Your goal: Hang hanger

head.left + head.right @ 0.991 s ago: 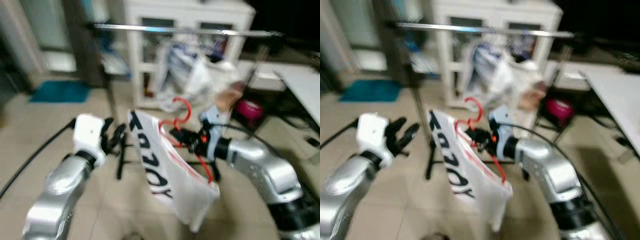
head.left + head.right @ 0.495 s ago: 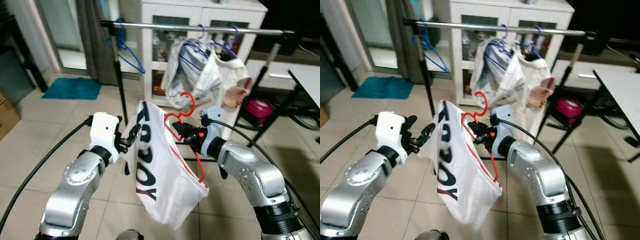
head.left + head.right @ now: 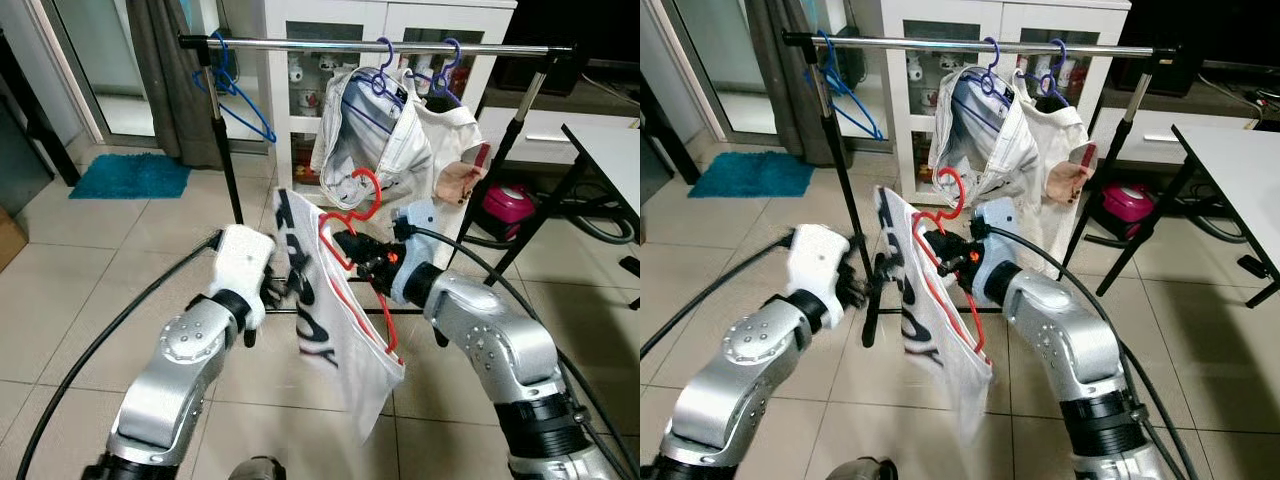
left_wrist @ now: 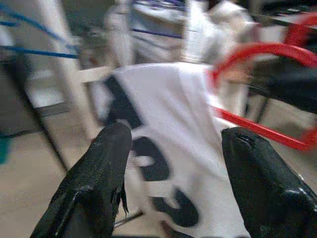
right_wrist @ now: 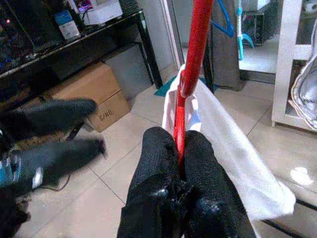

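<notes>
Holding: your right hand (image 3: 348, 247) has its two fingers pinched tight on the red hanger (image 3: 352, 222), just below the hook, as the right wrist view shows.
Hanger position: in mid-air in front of you, nearer than the clothes rail (image 3: 370, 45) and lower than it, hook pointing up.
Load: a white shirt with black lettering (image 3: 330, 330) drapes from the hanger and hangs down toward the tiled floor (image 3: 90, 250).
Left hand: your left hand (image 4: 168, 163) has its fingers spread wide, holding nothing, just beside the shirt's left edge.
Rail: far side, already carrying a blue hanger (image 3: 235, 95) at the left and bunched white clothes on purple hangers (image 3: 385, 130) right of centre.
Risk, slip: the shirt sits loosely, so tilting the hanger as you raise it could shed it.
Risk, snag: aim the hook at the bare stretch between the blue hanger and the clothes, or it may catch them.
Risk, reach: the rail looks far; stretching from here could miss the bar.
</notes>
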You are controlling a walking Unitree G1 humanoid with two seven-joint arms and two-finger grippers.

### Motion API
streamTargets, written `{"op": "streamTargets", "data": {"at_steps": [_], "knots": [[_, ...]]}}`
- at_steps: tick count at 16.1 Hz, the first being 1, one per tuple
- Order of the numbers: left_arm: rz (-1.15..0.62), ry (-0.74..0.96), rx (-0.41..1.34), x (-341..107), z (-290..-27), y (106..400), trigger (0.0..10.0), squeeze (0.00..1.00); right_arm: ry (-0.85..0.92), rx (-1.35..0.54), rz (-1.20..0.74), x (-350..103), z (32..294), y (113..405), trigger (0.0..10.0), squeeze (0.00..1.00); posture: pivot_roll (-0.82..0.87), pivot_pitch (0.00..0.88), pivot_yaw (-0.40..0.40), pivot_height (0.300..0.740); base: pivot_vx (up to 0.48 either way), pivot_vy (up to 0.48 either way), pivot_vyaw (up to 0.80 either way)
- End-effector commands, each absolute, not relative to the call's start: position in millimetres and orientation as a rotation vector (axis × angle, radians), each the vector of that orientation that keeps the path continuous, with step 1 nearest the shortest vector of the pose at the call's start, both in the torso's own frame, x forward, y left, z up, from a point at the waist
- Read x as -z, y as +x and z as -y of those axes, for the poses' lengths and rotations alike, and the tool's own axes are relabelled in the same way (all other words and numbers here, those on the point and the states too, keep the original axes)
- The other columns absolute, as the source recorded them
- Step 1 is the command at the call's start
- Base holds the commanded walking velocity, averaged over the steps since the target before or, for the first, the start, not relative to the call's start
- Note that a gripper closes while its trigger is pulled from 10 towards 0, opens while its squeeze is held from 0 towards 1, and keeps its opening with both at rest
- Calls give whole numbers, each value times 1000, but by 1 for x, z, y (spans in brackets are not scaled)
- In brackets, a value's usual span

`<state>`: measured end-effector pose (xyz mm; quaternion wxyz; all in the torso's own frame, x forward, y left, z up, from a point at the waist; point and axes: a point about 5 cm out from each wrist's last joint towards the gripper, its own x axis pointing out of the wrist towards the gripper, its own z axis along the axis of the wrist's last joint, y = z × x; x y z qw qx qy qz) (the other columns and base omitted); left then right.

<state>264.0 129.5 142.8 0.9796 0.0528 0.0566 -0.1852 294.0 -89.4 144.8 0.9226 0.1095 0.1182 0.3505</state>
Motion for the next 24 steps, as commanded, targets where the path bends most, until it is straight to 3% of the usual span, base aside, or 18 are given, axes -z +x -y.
{"op": "streamTargets", "data": {"at_steps": [1, 6, 10, 11, 12, 13, 18, 20, 21, 22, 23, 24], "knots": [[-97, 117, 312, -144, -139, 263, 10000, 0, 238, -682, -221, -149, 95, 299, 10000, 0, -40, 0, 20, 740, 0, 0, 0], [-88, 144, 294, -147, -138, 259, 10000, 0, 213, -719, -222, -147, 85, 295, 10000, 0, -35, 0, 19, 740, 0, -384, 84], [-116, 226, 335, -141, -136, 256, 10000, 0, 186, -778, -212, -148, 80, 289, 10000, 0, -35, 0, 21, 740, 0, 0, 117], [-138, 214, 349, -138, -136, 256, 10000, 773, 188, -805, -200, -150, 77, 287, 10000, 0, -35, 0, 21, 740, 0, 0, 0], [-137, 205, 346, -138, -136, 257, 10000, 773, 187, -809, -198, -151, 77, 286, 10000, 0, -35, 0, 21, 740, 0, 0, 0], [-126, 170, 347, -140, -134, 258, 10000, 1000, 187, -818, -191, -152, 75, 286, 10000, 0, -38, 0, 20, 740, 0, 0, 0], [-124, 132, 398, -142, -120, 265, 10000, 1000, 182, -893, -141, -162, 67, 287, 10000, 0, -37, 0, 18, 740, 0, 0, 0], [-174, 205, 442, -132, -115, 261, 10000, 0, 181, -905, -125, -166, 65, 291, 10000, 0, -41, 0, 11, 740, 0, 0, 0], [-206, 233, 444, -126, -116, 261, 10000, 0, 189, -921, -113, -169, 63, 291, 10000, 0, -41, 0, 11, 740, 0, 0, 0], [-220, 238, 446, -123, -116, 261, 7490, 0, 199, -934, -106, -171, 61, 291, 10000, 0, -41, 0, 10, 740, 0, 0, 0], [-223, 236, 447, -122, -115, 262, 4196, 0, 208, -946, -100, -173, 60, 291, 10000, 0, -41, 0, 10, 740, 0, 0, 0], [-223, 228, 452, -122, -115, 264, 0, 0, 221, -961, -91, -175, 59, 290, 10000, 0, -41, 0, 10, 740, 0, 0, 0]]}}
